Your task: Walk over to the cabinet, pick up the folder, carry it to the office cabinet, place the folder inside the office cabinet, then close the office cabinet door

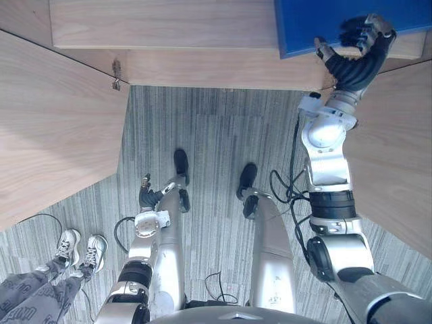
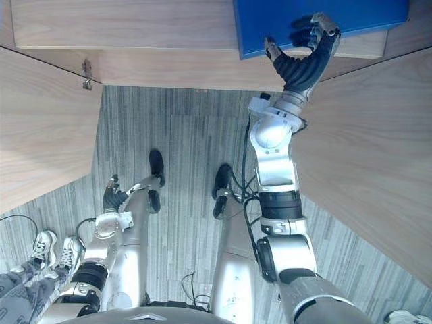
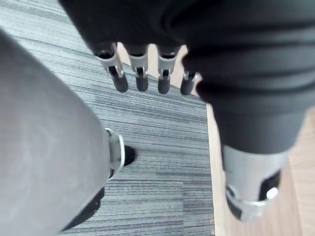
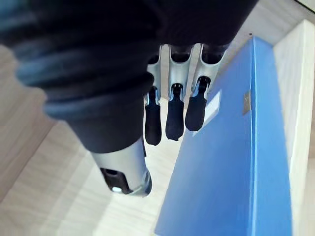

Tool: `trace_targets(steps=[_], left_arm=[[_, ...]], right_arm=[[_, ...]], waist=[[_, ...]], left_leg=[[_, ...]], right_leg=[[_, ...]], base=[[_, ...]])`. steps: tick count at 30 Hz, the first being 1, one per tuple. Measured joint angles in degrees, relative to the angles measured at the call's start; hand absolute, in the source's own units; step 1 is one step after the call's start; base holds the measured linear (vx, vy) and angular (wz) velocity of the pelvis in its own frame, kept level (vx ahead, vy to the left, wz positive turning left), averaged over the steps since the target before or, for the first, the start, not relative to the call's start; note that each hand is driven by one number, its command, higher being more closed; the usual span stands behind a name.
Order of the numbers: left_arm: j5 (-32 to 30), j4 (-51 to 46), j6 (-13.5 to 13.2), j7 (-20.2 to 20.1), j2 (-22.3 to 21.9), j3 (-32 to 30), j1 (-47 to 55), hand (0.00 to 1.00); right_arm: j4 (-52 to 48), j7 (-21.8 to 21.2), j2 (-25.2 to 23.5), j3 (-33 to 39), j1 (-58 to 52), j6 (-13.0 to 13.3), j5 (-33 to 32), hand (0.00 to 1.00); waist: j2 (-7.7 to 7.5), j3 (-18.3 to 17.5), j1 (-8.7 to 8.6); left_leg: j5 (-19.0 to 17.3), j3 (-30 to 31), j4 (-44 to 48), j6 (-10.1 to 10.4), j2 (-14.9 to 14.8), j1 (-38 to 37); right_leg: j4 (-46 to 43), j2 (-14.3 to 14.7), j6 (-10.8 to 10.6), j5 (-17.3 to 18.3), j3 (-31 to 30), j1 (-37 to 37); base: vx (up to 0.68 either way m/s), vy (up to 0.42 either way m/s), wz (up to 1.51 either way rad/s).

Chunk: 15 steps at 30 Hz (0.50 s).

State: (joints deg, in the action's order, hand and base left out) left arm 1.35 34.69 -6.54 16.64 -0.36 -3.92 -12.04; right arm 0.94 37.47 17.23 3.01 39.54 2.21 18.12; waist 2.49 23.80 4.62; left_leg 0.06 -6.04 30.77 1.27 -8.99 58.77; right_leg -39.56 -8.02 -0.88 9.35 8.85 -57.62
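Observation:
A blue folder [image 1: 304,23] lies flat on the pale wooden shelf [image 1: 169,27] of the cabinet in front of me. My right hand [image 1: 361,37] is raised to the folder's near edge. In the right wrist view its fingers [image 4: 174,113] are partly bent beside the blue folder [image 4: 221,172] and its white label, with the thumb apart and nothing held. Whether the fingertips touch the folder I cannot tell. My left hand [image 1: 147,196] hangs low at my left side, its fingers [image 3: 141,78] relaxed and holding nothing.
Wooden panels stand on both sides of the opening, one on the left [image 1: 54,135] and one on the right [image 1: 398,155]. A small metal fitting [image 1: 116,74] sits at the left panel's edge. A person's legs in white shoes [image 1: 74,246] stand at the lower left on grey carpet.

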Motion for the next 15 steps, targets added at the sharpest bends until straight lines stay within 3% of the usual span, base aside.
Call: trace_targets(steps=[7, 15], left_arm=[[-0.5, -0.1, -0.7, -0.7, 0.6, 0.1, 0.5, 0.00], [-1.7, -0.1, -0.9, -0.7, 1.9, 0.1, 1.0, 0.00]], right_arm=[[2.8, -2.6, 1.9, -4.5, -3.7, -1.3, 9.2, 1.00], [10.2, -7.1, 2.9, -7.5, -2.5, -1.5, 9.3, 1.00]], waist=[[-0.02, 0.0, -0.09], [-0.05, 0.0, 0.24]], left_leg=[[0.0, 0.0, 0.0, 0.0, 0.2, 0.0], [-0.1, -0.4, -0.8, -0.2, 0.6, 0.2]], right_leg=[[-0.1, -0.2, -0.1, 0.0, 0.1, 0.1], [-0.1, -0.8, -0.3, 0.1, -0.1, -0.4]], base=[[0.00, 0.000, 0.00], [0.00, 0.001, 0.01]])
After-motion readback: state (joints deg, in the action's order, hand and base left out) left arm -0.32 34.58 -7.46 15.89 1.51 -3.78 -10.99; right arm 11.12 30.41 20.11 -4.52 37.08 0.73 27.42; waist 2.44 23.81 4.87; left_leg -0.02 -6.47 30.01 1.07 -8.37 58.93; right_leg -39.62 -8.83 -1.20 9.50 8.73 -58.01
